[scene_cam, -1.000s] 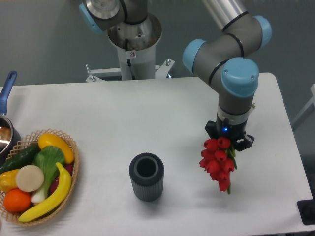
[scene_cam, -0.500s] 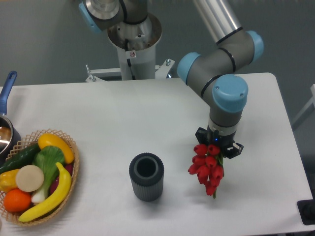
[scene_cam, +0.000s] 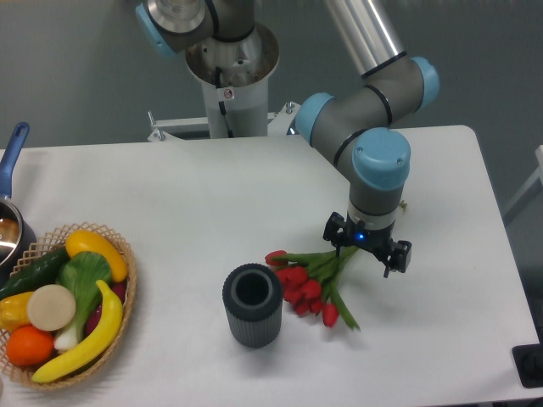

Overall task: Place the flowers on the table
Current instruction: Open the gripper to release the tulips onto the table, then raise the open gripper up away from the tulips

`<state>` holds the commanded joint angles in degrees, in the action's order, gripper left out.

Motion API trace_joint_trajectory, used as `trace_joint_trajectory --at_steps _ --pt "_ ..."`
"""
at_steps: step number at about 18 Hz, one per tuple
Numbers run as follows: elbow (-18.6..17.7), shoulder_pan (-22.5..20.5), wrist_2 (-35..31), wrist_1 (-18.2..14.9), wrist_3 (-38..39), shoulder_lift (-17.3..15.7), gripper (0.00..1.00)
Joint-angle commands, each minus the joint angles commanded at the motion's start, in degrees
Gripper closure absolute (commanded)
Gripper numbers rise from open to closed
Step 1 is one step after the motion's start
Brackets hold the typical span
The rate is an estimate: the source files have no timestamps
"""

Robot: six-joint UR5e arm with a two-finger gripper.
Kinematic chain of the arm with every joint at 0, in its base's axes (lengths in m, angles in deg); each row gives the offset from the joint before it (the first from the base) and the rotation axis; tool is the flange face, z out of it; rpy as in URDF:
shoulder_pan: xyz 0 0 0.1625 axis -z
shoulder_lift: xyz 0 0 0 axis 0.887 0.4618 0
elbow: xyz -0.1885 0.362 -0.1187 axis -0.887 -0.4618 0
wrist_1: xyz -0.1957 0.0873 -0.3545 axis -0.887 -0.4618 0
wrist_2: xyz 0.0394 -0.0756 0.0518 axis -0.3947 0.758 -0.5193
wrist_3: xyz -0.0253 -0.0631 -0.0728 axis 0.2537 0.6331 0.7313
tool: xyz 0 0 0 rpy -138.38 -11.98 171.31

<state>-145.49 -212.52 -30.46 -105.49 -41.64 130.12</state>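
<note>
The flowers (scene_cam: pixel 304 284), a bunch of red tulips with green stems, lie flat on the white table (scene_cam: pixel 212 195). The heads point left, towards a dark vase, and the stem ends stick out to the right behind my gripper. My gripper (scene_cam: pixel 366 248) points straight down well above the table, in front of the stem ends. Its jaws stand apart and the bunch rests on the tabletop, fanned out, not lifted. The fingertips themselves are in plain view below the wrist.
A dark grey ribbed cylindrical vase (scene_cam: pixel 252 304) stands upright just left of the tulip heads. A wicker basket (scene_cam: pixel 119 314) of fruit and vegetables sits at the front left. A blue-handled pot (scene_cam: pixel 10 182) is at the left edge. The arm's base (scene_cam: pixel 229 68) is behind the table.
My gripper moved left and down. The tulips, which hung heads-down from it, have tipped over and now lie flat on the table, heads to the left.
</note>
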Motion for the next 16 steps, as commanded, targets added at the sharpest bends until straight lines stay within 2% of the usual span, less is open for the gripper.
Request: trace_joint_trajectory --at_steps 6,12,16 --pt "-0.4 -0.5 0.1 0.0 -2.0 -2.6 0.0" --pt "-5.4 -4.0 0.1 -0.1 -15.4 -6.9 0.0" --pt "-6.2 -4.7 0.0 -0.3 -18.2 -7.6 0.0"
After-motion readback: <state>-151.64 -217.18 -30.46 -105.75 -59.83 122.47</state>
